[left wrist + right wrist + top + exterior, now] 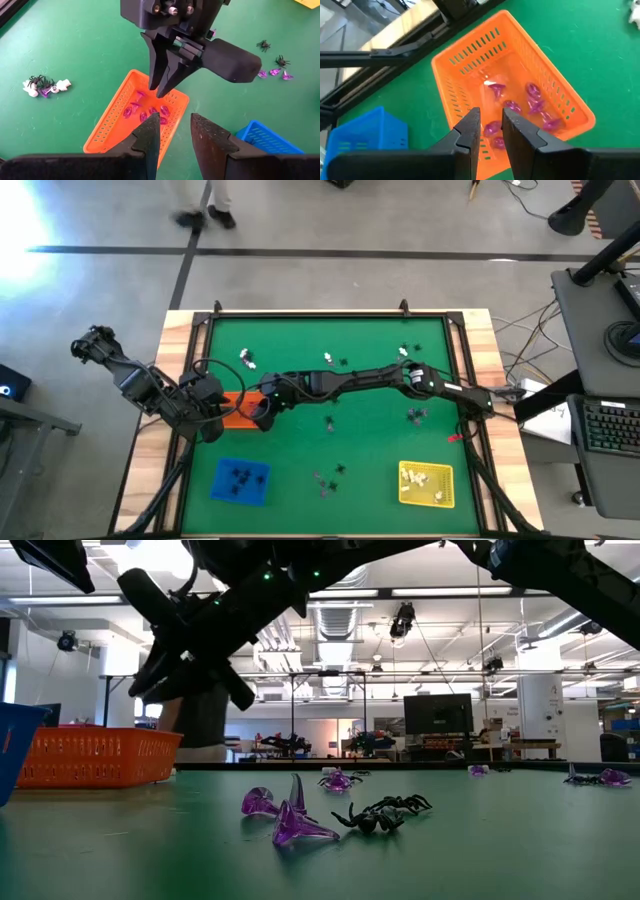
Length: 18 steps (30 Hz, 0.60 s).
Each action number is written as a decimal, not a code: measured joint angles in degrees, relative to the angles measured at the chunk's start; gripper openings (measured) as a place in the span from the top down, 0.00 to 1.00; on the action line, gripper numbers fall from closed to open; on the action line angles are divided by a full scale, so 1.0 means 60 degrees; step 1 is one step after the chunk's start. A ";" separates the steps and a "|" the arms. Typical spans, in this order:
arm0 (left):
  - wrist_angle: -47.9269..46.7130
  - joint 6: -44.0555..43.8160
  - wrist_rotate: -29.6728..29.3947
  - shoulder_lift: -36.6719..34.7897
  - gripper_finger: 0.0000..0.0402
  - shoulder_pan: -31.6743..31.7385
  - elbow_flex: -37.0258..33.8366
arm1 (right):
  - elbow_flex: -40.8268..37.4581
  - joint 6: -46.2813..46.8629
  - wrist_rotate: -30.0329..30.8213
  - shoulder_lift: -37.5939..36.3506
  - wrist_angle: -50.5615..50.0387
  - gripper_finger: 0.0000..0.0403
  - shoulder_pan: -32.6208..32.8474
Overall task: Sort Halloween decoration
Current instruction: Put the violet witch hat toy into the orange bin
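The orange tray (238, 408) stands at the table's left. It holds several pinkish-purple trinkets (535, 105), which lie on its floor. My right gripper (491, 125) hangs over the tray's right end, its fingers (156, 65) pointing down. They are open a little with nothing between them. My left gripper (175, 132) waits open and empty just left of the tray (107, 125), higher up. Loose white, black and purple trinkets (328, 358) lie scattered on the green mat. A purple piece (285, 815) and a black spider (385, 812) lie near the low camera.
A blue tray (240, 480) with black pieces stands at the near left. A yellow tray (427, 485) with white pieces stands at the near right. A small cluster of trinkets (45, 86) lies beyond the orange tray. My right arm (350, 378) stretches across the mat's middle.
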 joint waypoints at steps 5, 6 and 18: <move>0.0035 -0.0033 0.0000 0.0001 0.77 0.0004 0.0000 | 0.0000 -0.0104 0.0000 -0.0173 -0.1112 0.82 -0.0037; 0.0033 -0.0033 0.0009 0.0007 0.77 0.0004 0.0000 | 0.0005 -0.0124 0.0000 -0.0279 -0.1530 0.82 -0.0038; 0.0895 -0.0236 0.0022 0.0279 0.77 0.0001 -0.0004 | 0.0357 -0.1670 0.0142 -0.2070 -0.8048 0.82 0.0034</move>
